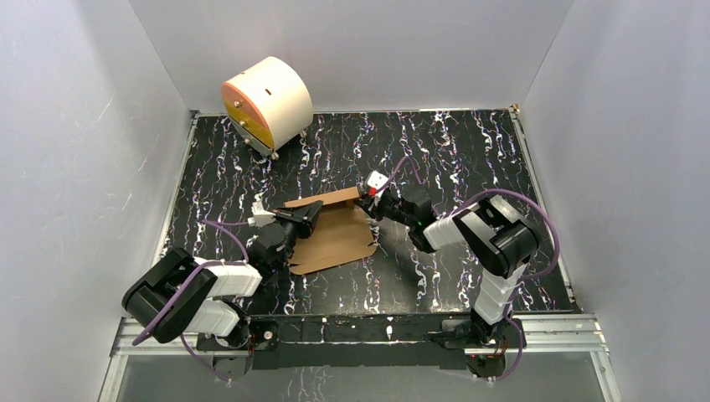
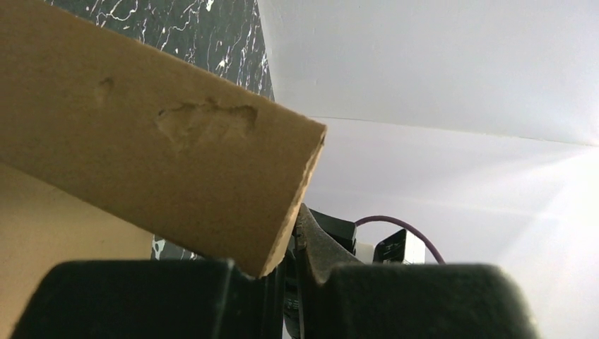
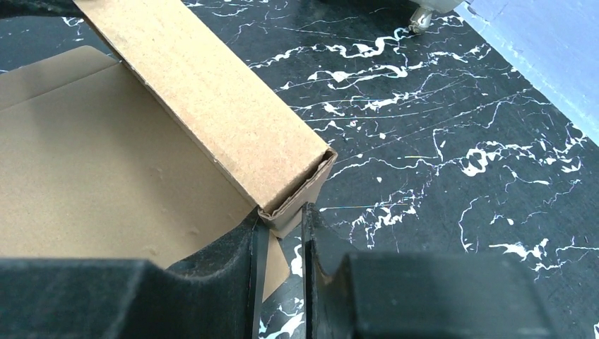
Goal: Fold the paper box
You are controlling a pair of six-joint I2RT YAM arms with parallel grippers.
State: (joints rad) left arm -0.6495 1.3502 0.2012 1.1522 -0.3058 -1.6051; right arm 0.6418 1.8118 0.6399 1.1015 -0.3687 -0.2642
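Black padded jaws of the left gripper point(image 2: 289, 263) fill the wrist view's foreground, nearly shut on nothing before a corner of the paper box point(image 1: 335, 239), whose raised brown flap slants away toward 10 o'clock. Across the sheet, the right gripper point(image 3: 281, 224) stands with jaws narrow, the folded flap's end corner between them and touching both fingers. Seen from above, the half-folded box lies in the middle of the black marbled tabletop point(image 1: 452, 151), its base panel flat and the long flap along its 12 o'clock edge stood up. The left arm hovers empty by that flap's 9 o'clock end, the right holds its 3 o'clock end. Well apart, at 11 o'clock, sits a cream cylinder point(image 1: 268, 105) with an orange face.
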